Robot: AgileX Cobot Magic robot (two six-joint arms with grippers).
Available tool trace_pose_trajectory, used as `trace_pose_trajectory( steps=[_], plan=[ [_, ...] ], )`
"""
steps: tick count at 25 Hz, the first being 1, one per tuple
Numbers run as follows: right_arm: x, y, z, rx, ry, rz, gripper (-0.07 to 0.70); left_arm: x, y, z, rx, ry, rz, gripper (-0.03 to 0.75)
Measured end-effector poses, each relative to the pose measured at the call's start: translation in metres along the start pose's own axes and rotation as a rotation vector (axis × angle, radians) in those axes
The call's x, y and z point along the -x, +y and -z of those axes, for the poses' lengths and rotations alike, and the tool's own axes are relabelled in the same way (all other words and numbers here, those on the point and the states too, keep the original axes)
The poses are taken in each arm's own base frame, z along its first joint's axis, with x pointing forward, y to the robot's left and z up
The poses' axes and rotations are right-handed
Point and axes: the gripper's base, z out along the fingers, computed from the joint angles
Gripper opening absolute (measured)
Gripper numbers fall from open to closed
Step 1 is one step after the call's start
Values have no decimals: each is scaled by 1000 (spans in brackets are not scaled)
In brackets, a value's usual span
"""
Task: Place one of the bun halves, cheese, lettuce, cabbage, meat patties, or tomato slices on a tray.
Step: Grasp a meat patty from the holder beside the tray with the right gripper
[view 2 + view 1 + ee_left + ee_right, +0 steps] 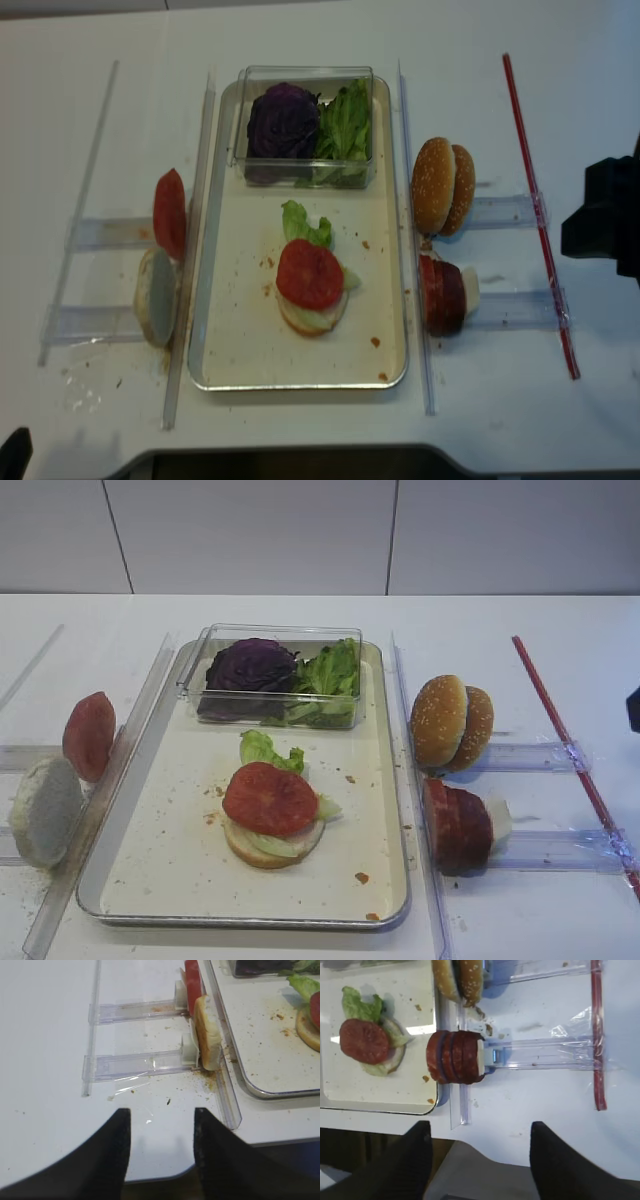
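Note:
The cream tray (150,880) holds a stack of a bun base, lettuce and a tomato slice (268,798), with a lettuce leaf (262,748) behind it. Cabbage (250,665) and more lettuce (332,670) fill a clear box on the tray's far end. Meat patties (455,828) (454,1056) and bun halves (452,722) stand on edge in racks to the right. A tomato slice (88,735) and a bun half (45,810) (207,1035) stand to the left. Cheese is out of view. My right gripper (481,1130) and left gripper (161,1115) are open and empty near the table's front edge.
Clear plastic rails (100,800) (425,810) run along both long sides of the tray. A red strip (570,750) lies on the table at the far right. Crumbs dot the tray and the table by the left rack (145,1062).

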Motion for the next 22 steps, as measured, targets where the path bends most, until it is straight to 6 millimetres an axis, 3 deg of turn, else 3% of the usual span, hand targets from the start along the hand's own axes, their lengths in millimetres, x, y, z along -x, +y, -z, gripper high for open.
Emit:
trace_pose_trajectory(
  steps=[11,18,22],
  plan=[
    [9,49,-37,-97,168,133,447,0,0,0,0,0,0,286],
    [13,92,-81,-126,241,207,447,0,0,0,0,2,0,286],
    [19,105,-110,-164,286,215,447,0,0,0,0,2,0,286]
  ],
)
